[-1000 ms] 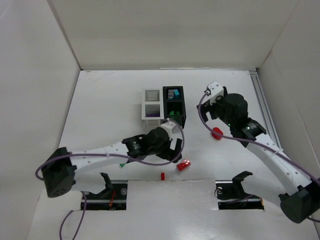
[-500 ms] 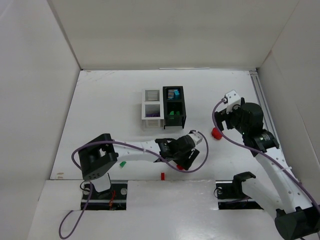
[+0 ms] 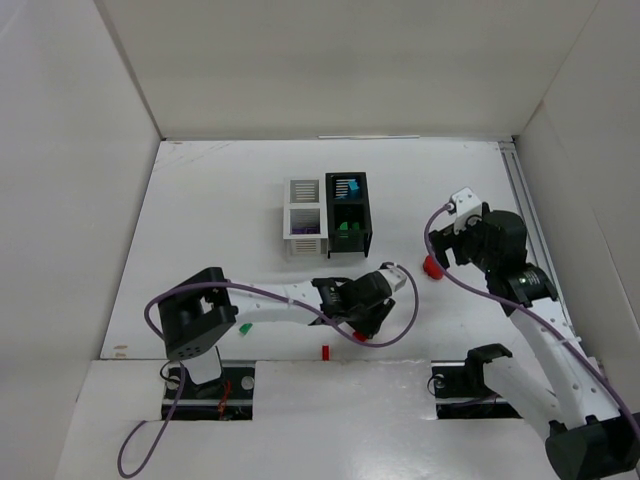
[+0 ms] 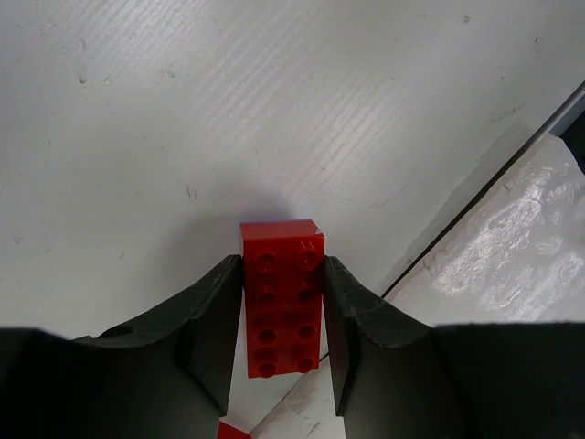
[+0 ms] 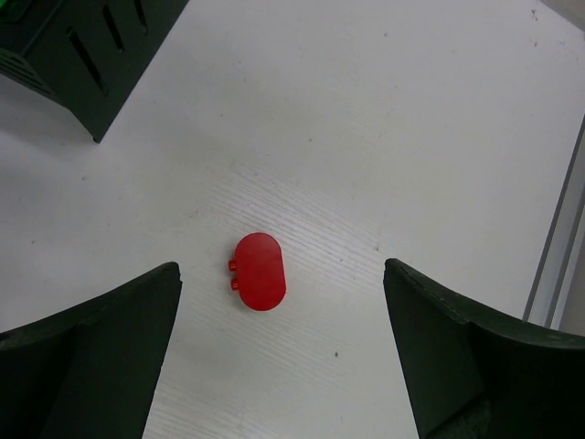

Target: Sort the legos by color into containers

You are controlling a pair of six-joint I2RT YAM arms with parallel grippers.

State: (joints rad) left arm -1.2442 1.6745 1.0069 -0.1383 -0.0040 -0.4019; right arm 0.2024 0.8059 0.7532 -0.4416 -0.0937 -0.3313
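Since the left hand [image 4: 283, 271] clamps the red brick [image 4: 281, 306] by its long sides, flat on the bench [image 4: 183, 110], lift straight up — no twist — toward the white bin [image 3: 303, 206], while the right hand [image 5: 280, 274] hangs spread over a rounded red piece [image 5: 259, 283].

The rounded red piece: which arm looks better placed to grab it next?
Right. The right gripper, open, hangs directly over the rounded red piece; the left gripper is clamped on a red brick.

White surface [image 3: 220, 220] carries white bin [image 3: 303, 218] touching black bin [image 3: 349, 213] toward 12 o'clock, rounded red lego [image 3: 432, 266] at 3, red brick [image 4: 281, 297] at 6, green lego [image 3: 244, 327] at 8.
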